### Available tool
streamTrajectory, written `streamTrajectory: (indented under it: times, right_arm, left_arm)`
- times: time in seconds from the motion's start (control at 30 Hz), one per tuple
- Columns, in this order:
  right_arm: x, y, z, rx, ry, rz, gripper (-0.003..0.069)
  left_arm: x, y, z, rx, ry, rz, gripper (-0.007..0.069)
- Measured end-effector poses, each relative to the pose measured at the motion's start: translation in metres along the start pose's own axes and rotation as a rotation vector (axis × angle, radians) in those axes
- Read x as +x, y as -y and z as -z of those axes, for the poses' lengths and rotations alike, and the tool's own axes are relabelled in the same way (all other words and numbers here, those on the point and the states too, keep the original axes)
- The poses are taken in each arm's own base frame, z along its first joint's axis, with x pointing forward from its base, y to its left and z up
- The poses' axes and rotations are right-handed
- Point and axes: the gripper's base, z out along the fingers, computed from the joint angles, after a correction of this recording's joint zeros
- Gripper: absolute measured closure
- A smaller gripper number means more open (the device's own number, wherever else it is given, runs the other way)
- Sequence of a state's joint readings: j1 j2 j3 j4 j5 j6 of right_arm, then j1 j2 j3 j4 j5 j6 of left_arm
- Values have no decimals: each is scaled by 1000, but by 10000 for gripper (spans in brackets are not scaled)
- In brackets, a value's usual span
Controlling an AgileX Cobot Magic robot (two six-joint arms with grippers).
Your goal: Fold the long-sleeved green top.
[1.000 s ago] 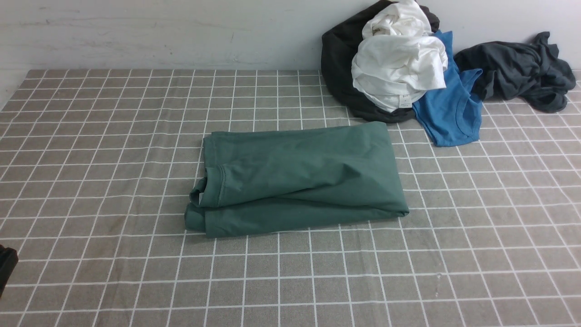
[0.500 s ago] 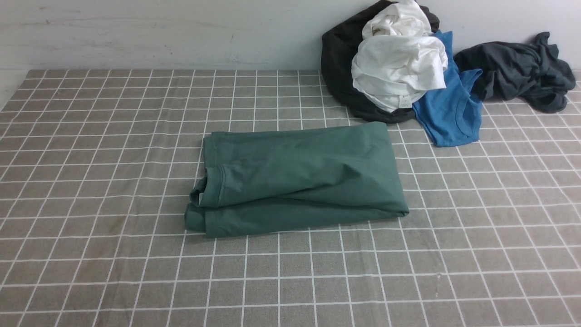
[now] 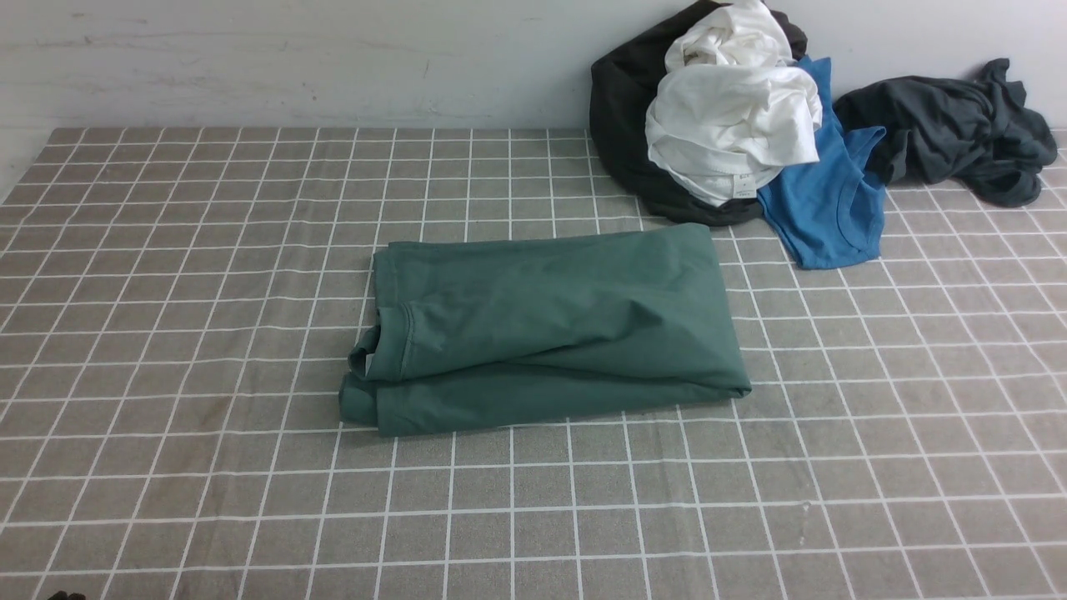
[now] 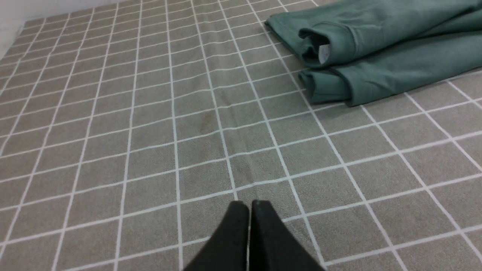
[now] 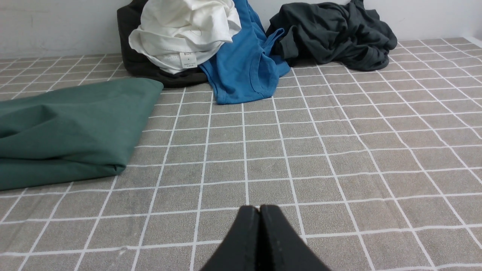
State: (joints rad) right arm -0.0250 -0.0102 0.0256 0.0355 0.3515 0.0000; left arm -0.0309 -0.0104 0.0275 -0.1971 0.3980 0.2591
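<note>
The green long-sleeved top lies folded into a compact rectangle in the middle of the checked cloth, its neck opening and small white label facing the left side. In the left wrist view the top lies well ahead of my left gripper, whose black fingers are pressed together with nothing between them. My right gripper is likewise shut and empty over bare cloth, with the top off to one side. In the front view only a dark speck of the left arm shows at the bottom edge.
A pile of clothes sits at the back right against the wall: a black garment, a white one, a blue sleeveless top and a dark grey garment. The grey checked tablecloth covers the table.
The left arm's dark tip, visible at the left edge one second ago, has drawn back out of the front view; only a speck remains at the bottom. The top has not moved.
</note>
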Motion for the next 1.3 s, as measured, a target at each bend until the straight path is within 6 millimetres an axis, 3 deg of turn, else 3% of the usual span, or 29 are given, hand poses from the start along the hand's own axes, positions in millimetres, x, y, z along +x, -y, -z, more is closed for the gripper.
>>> streamTrajectory:
  times: [1.3]
  right_arm:
    - [0,0,0,0,0,0,670]
  left_arm:
    - [0,-1,0,-19,8,22,632]
